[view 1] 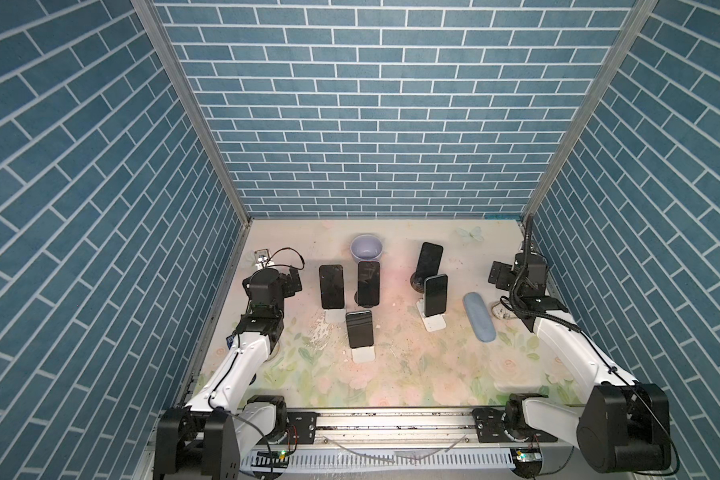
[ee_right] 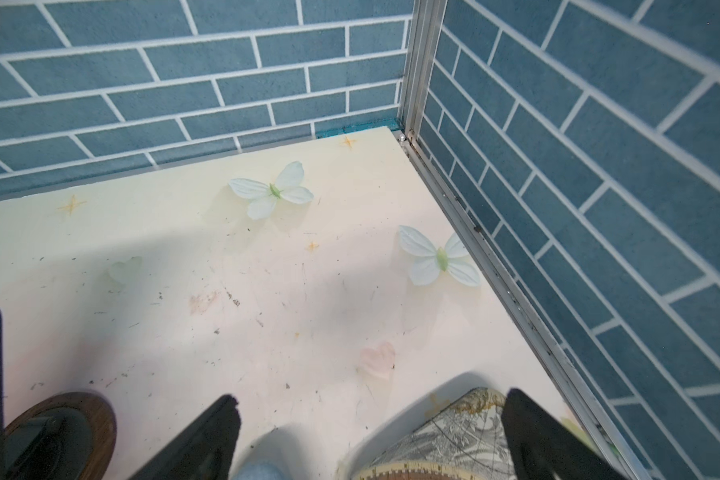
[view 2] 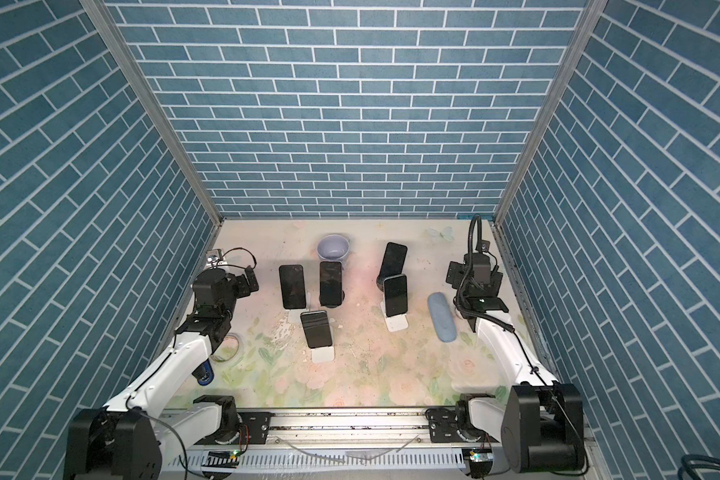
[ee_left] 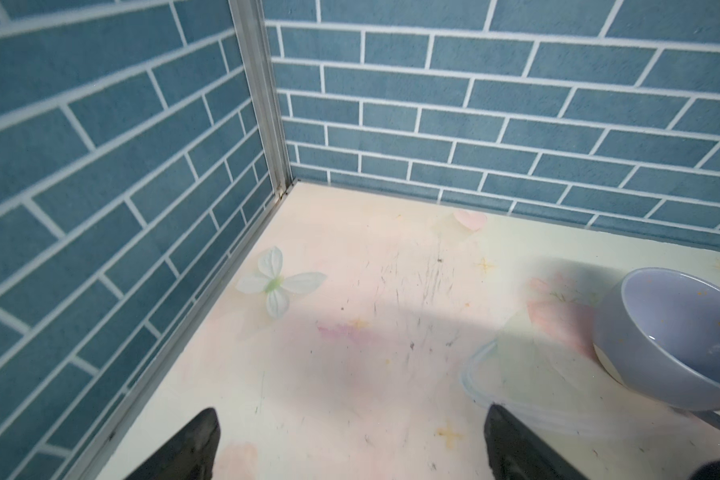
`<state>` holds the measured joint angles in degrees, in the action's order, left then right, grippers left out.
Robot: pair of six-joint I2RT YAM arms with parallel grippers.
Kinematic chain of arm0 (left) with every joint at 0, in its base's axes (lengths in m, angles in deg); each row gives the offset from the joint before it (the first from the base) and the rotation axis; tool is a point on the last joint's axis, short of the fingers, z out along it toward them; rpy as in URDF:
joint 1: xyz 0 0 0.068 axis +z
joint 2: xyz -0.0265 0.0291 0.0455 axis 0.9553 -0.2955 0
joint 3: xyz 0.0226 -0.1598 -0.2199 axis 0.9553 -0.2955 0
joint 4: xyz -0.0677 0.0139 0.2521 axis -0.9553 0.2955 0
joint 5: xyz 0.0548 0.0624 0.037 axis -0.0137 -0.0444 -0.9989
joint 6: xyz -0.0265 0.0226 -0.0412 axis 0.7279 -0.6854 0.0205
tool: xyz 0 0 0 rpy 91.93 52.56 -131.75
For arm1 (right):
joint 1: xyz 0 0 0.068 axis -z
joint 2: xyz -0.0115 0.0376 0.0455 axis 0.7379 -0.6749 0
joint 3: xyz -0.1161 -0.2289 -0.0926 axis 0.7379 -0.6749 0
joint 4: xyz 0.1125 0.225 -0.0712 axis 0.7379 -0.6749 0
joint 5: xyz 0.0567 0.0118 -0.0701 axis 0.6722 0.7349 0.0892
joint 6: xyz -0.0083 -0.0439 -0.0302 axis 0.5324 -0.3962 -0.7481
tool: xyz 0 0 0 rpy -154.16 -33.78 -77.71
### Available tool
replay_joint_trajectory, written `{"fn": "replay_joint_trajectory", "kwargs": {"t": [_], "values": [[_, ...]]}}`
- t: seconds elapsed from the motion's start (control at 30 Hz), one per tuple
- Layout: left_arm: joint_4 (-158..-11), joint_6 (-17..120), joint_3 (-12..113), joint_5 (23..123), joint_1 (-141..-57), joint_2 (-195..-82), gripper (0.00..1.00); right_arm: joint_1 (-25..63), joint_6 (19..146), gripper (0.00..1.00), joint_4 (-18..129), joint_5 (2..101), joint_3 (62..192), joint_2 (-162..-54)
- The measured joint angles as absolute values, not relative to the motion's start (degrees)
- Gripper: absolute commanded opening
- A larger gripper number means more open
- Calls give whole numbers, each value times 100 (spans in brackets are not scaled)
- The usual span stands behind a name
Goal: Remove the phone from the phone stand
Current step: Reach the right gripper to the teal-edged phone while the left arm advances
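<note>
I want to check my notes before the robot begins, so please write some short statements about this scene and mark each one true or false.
1. The front phone leans on a white stand. True.
2. The left pincer is open and empty. True.
3. The right pincer grips a phone. False: it is open and holds nothing.
4. The blue case lies on the left side. False: it lies on the right side.
5. The bowl sits toward the back wall. True.
</note>
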<state>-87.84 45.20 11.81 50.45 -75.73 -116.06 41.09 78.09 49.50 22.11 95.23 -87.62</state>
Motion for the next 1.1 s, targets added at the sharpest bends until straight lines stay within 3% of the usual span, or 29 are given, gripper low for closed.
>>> {"fn": "replay_joint_trajectory", "kwargs": {"t": [0.43,0.77,1.1], "values": [[-6655,5480,1710,5795,-7752,-10614,100,3613,8137,99,3379,3702,9623,-7829],[-6181,5875,1721,6254,-8421,-9849,100,2603,8137,99,3508,4386,9156,-7485],[-6118,6033,1850,6331,-9053,-9925,100,1945,8137,99,4022,4402,9073,-7931]]}}
